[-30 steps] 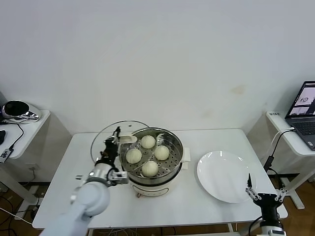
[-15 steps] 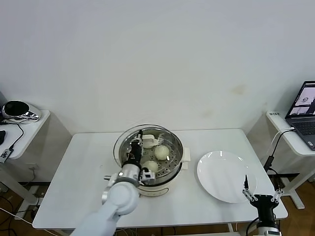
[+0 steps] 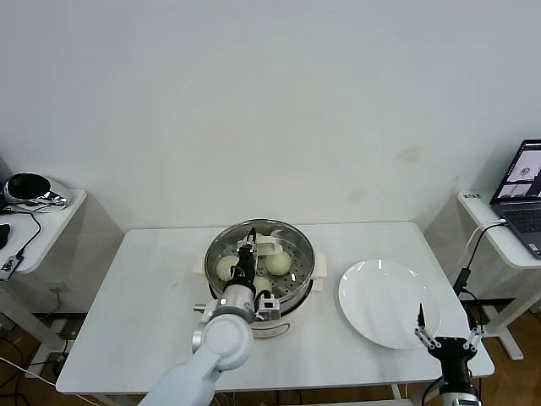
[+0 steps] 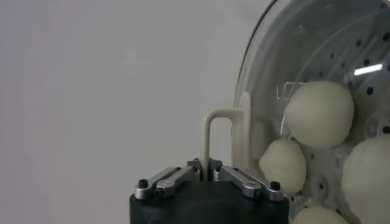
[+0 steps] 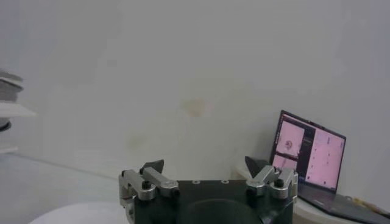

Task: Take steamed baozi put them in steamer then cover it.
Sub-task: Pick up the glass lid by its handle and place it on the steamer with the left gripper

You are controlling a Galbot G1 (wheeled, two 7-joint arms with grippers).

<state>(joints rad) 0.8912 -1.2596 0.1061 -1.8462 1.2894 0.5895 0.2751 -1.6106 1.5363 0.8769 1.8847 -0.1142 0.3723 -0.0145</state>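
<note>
White table (image 3: 127,296), glass cover (image 3: 270,245) over steamer (image 3: 292,292)

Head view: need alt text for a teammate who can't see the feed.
The left gripper, jaws shut on the cream handle of the round clear glass lid, holds it over the shiny steel steamer pot with pale round buns inside, on a white table. The right gripper waits open beside an empty white plate.
</note>
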